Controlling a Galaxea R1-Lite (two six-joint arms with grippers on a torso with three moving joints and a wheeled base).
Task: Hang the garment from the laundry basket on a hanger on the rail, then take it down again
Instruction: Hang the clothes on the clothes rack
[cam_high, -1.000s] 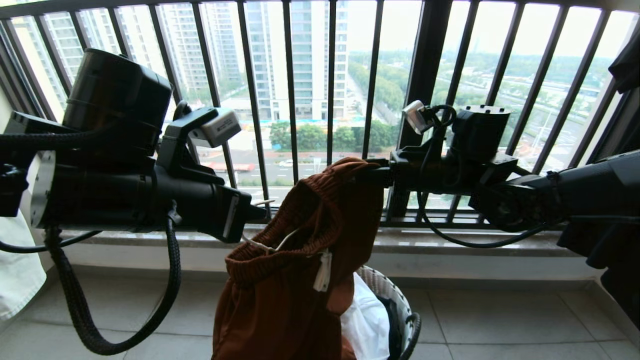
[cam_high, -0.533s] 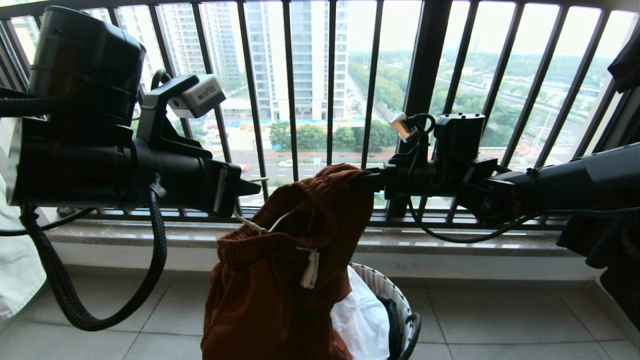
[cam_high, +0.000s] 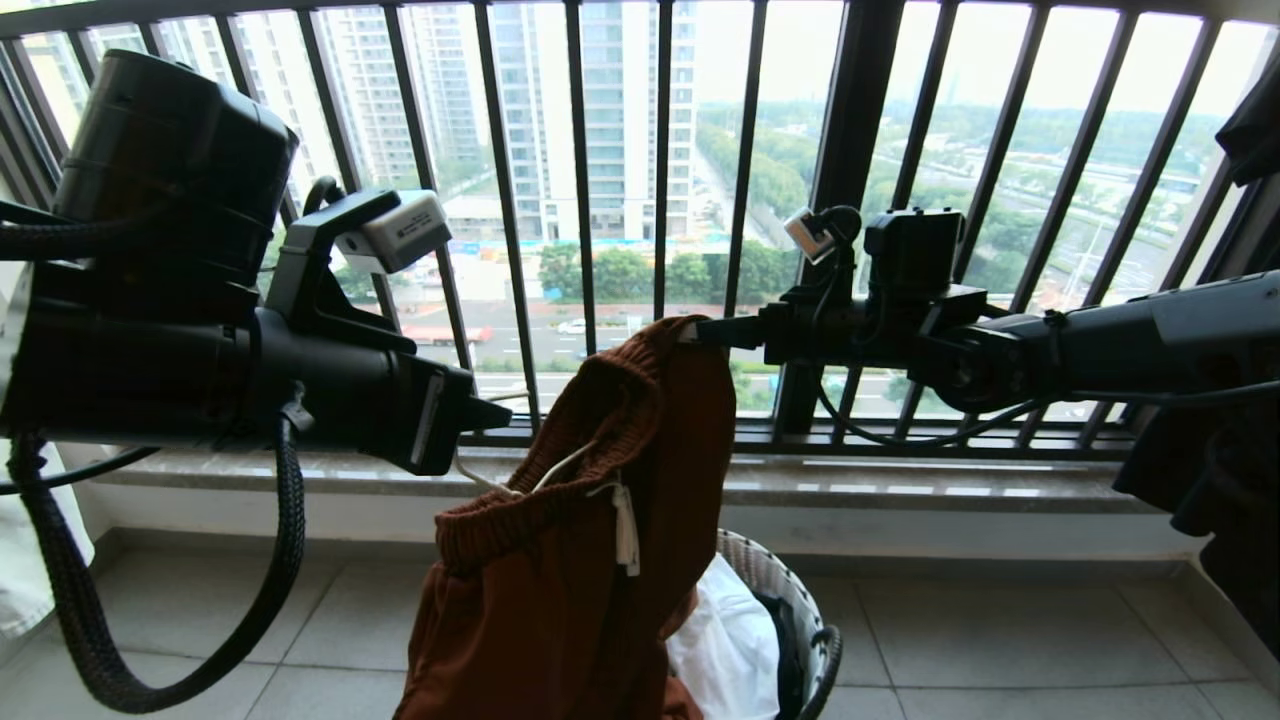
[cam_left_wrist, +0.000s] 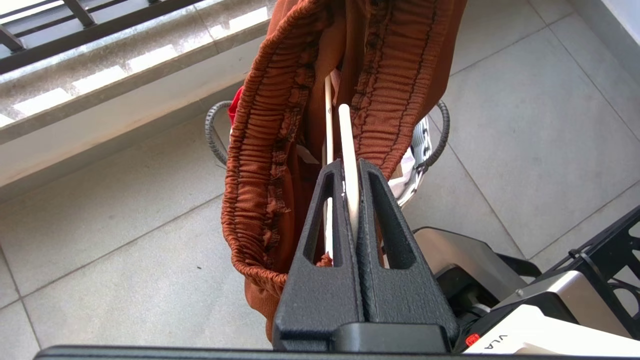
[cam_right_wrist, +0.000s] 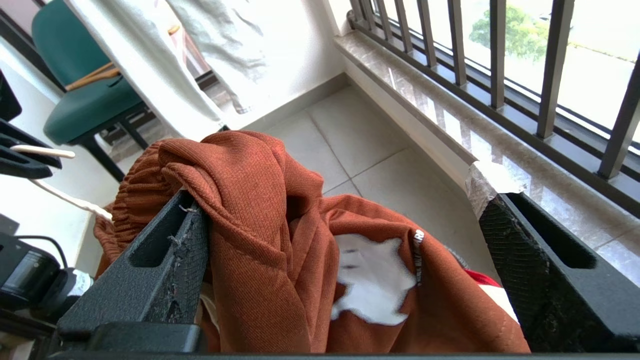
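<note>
Rust-brown ribbed shorts strung up between both arms, right above the basket

Head view: the rust-brown shorts (cam_high: 570, 560) hang over the small round wire-rimmed laundry basket (cam_high: 815, 650), top edge draped on the right tool (cam_high: 715, 333), black balcony railing (cam_high: 660, 160) behind. Left wrist view: left tool (cam_left_wrist: 352, 175) is pressed together, pinching the thin cream-white wire hanger (cam_left_wrist: 345, 140) poking into the waistband. Right wrist view: right tool (cam_right_wrist: 345, 210) is spread wide, fabric slung over one finger only.

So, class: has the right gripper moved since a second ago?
Yes. The right gripper has shifted leftward along the black balcony railing, its fingers now open beside the rust-brown shorts.
</note>
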